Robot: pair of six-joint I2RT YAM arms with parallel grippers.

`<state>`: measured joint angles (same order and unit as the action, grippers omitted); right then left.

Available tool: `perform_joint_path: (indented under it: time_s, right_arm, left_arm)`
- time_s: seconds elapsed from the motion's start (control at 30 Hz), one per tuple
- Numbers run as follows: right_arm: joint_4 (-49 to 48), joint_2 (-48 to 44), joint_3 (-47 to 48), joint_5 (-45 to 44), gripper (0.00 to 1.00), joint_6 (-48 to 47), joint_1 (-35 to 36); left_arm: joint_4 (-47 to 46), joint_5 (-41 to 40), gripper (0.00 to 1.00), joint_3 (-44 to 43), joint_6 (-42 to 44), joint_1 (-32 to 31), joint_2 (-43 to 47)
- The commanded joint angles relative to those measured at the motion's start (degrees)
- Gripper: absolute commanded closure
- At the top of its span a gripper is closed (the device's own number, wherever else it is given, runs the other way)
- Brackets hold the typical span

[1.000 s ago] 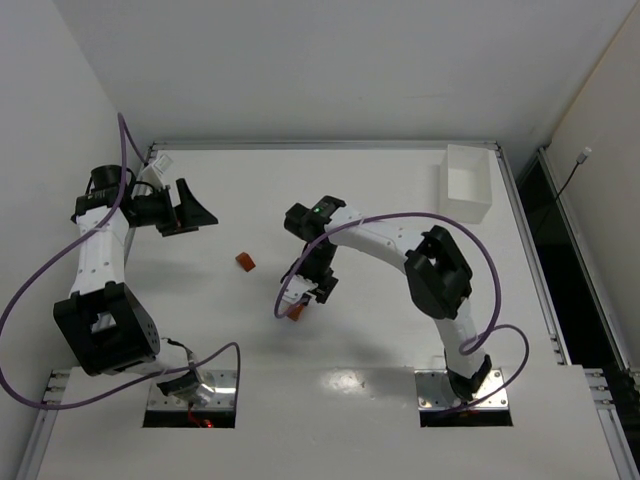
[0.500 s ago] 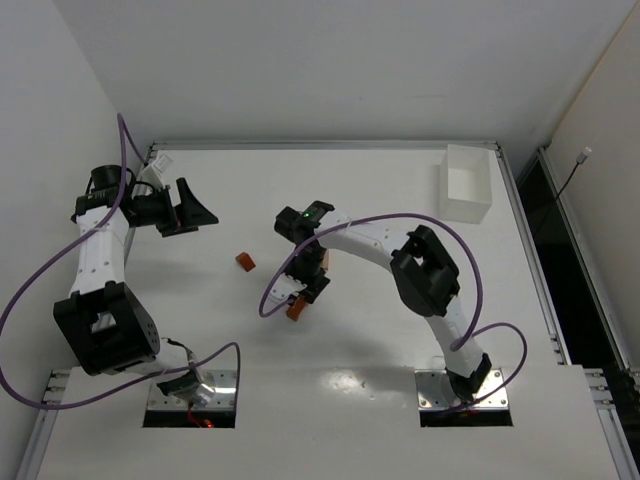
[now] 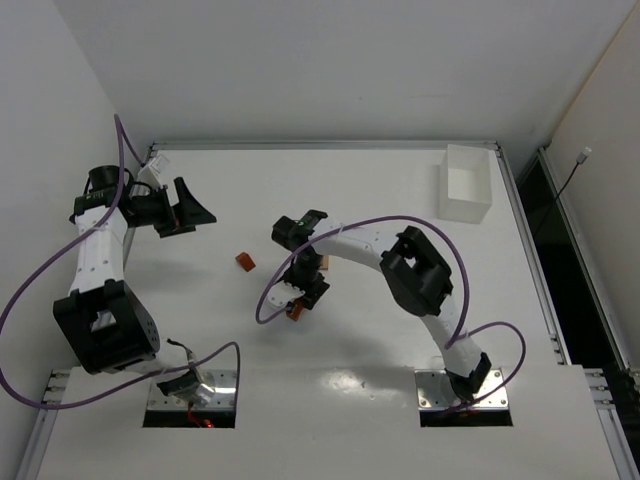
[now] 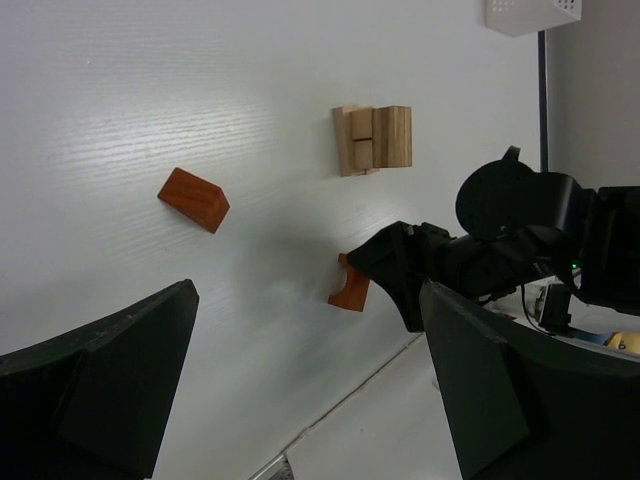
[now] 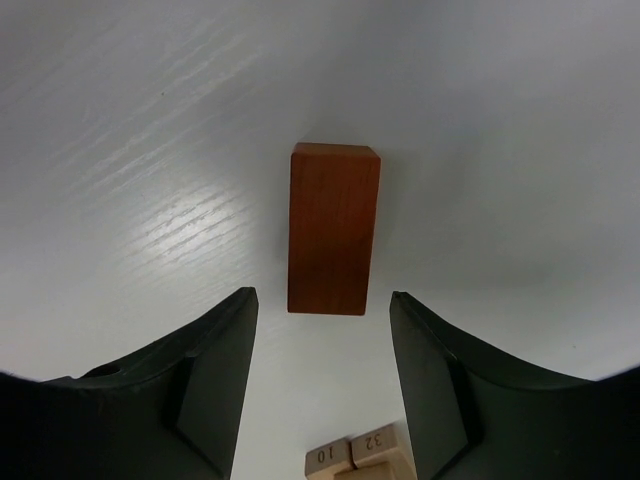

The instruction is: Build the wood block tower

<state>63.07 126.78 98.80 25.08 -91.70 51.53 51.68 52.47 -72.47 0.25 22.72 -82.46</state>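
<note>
A reddish-orange arch block (image 3: 296,311) lies on the white table, seen from above in the right wrist view (image 5: 333,228) and side-on in the left wrist view (image 4: 350,286). My right gripper (image 3: 299,297) is open just above it, its fingertips (image 5: 215,345) flanking the block's near end without touching. A small group of pale tan blocks (image 4: 372,138) lies close behind, its numbered ends showing at the right wrist view's bottom edge (image 5: 360,455). A reddish-orange wedge block (image 3: 244,261) lies alone to the left (image 4: 193,198). My left gripper (image 3: 192,212) is open and empty at the far left.
A white rectangular box (image 3: 467,183) stands at the back right, its corner showing in the left wrist view (image 4: 520,12). The right arm's purple cable (image 3: 262,300) loops down beside the arch block. A raised rim (image 3: 320,146) runs along the table's far edge.
My right wrist has swung left and closer to the arch block, which has stayed where it lay on the table. The left arm has not moved.
</note>
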Motion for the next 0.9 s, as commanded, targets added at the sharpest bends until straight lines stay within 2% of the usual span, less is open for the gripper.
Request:
perform_joint_path:
  time_s: [0.0,0.17,0.3,0.43,0.47,0.57,0.77,0.87]
  right_arm:
    - [-0.92,1.97,-0.45,-0.03,0.47,0.99,0.33]
    - [-1.46,2.59,0.07,-0.03,0.47,1.61,0.33]
    - [-2.51,3.12,0.07,-0.03,0.55,2.14,0.33]
    - [-2.51,3.65,0.60,-0.03,0.76,3.19,0.33]
    - [-2.51,3.65,0.60,-0.03,0.88,3.19,0.33]
    - [-2.51,2.34,0.60,-0.03,1.00,4.25,0.33]
    - [-4.44,-7.41,-3.61,1.98,1.00,11.53,-1.51]
    - [-5.15,-14.97,-5.46,3.40,1.00,20.14,-3.09]
  left_arm:
    - [-1.06,0.44,0.08,0.31,-0.52,0.75,0.01]
    - [-1.06,0.44,0.08,0.31,-0.52,0.75,0.01]
    - [-1.06,0.44,0.08,0.31,-0.52,0.75,-0.51]
    - [-1.06,0.44,0.08,0.31,-0.52,0.75,-0.51]
    - [-1.06,-0.08,0.08,0.31,-0.52,0.75,-0.51]
    - [-1.06,-0.08,0.08,0.31,-0.52,0.75,-0.51]
    - [-2.45,-4.12,0.10,5.22,-1.47,0.75,4.66]
    - [-6.57,-9.21,0.16,9.26,-5.86,0.75,9.76]
